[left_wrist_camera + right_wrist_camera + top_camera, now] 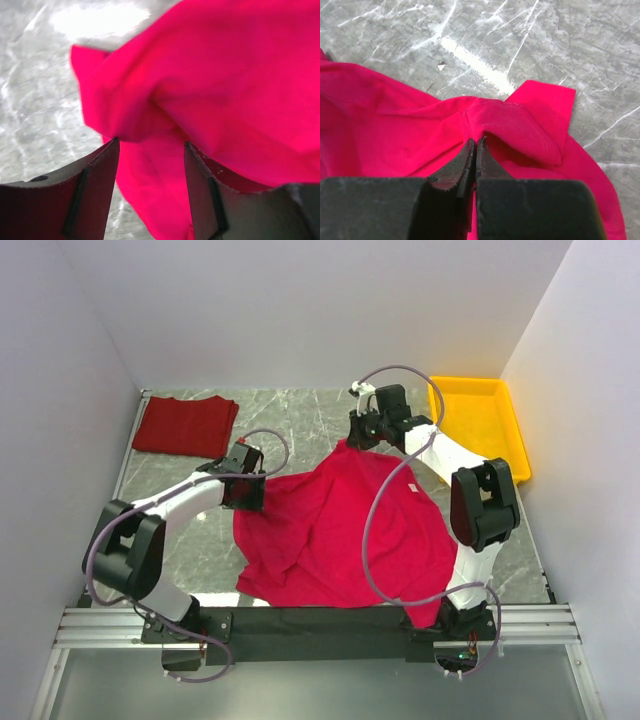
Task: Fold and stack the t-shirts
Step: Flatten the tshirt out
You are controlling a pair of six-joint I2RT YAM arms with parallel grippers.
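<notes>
Nearest to me, the crimson-pink t-shirt (pixel 330 530) lies spread and wrinkled on the counter (pixel 300 410), and its near hem comes close to the near edge. It is not folded yet. A grey cable (pixel 366 530) hangs in a loop across the middle of this shirt.

At the left edge of the shirt sits the left hand (pixel 151 145). Its fingers stand apart. A rounded fold of the pink cloth lies just ahead of them and partly in the gap, but I see no pinch on it.

At the far edge of the shirt is the right hand (pixel 476 142). Its fingers are pressed together, clamped on a ridge of the cloth just beside a sleeve (pixel 542 107).

To the far left of the shirt, well apart from it, the brick red t-shirt (pixel 185 425) lies flat, and I judge it is folded already. To the far right of the shirt stands a yellow tray (pixel 480 425).

The danger, I think, is an uneven pull. If the right hand lifts while the left hand has caught only the outer layer, or nothing at all, the shirt may twist and bunch instead of folding straight. The thin pinch can also slip out. The cable may drag over the cloth and disturb it.
</notes>
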